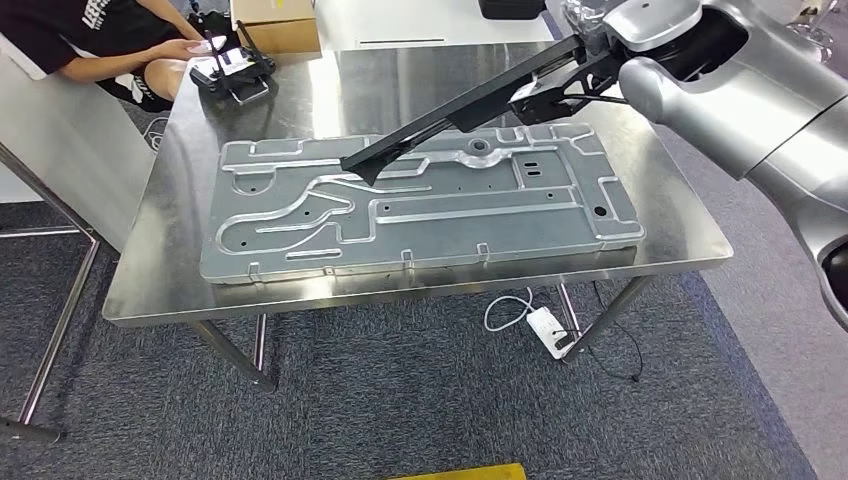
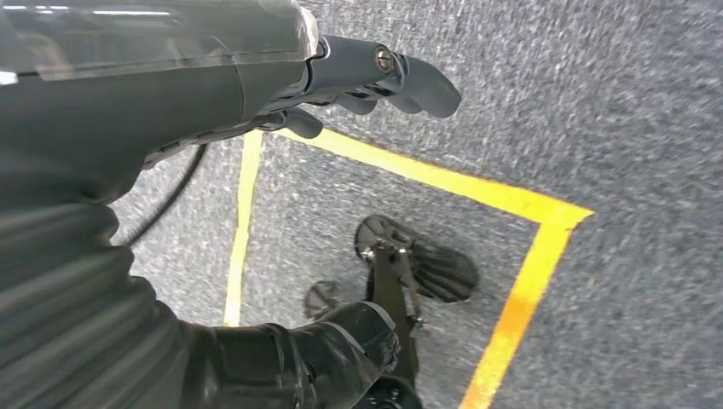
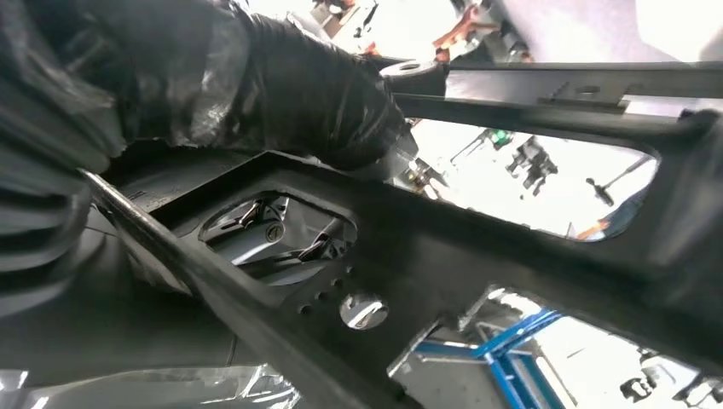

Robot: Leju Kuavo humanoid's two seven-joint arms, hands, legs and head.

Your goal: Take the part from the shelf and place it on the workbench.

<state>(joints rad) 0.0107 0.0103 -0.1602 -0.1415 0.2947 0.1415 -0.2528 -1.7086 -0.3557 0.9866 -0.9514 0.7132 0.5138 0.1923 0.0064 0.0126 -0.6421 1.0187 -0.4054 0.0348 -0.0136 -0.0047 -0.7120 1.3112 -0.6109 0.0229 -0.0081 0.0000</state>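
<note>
At the far left corner of the stainless steel workbench [image 1: 680,250] a seated person in a black shirt [image 1: 95,35] holds something pale in both hands, and just beside them on the bench top lies a small black controller-like device [image 1: 232,72] near a brown cardboard box [image 1: 275,22] at the far edge. A large flat grey metal plate with raised ribs and channels [image 1: 420,215] covers most of the bench top, running lengthwise from near the left edge to near the right edge and lying close to the front edge. Over it slants the long black metal frame part with open cut-outs [image 1: 455,115]: its pointed lower end hangs over the middle of the plate, whether touching cannot be told, and its upper end rises toward the far right corner into the robot's silver right arm. In the right wrist view the right hand [image 3: 315,94] grips that black part, its dark fingers wrapped over a bar of the frame. Below the bench a white cable and adapter [image 1: 545,330] lie on the grey carpet. The left hand [image 2: 375,81] hangs above carpet marked with yellow tape lines [image 2: 520,298], its fingers loosely curled and holding nothing.
</note>
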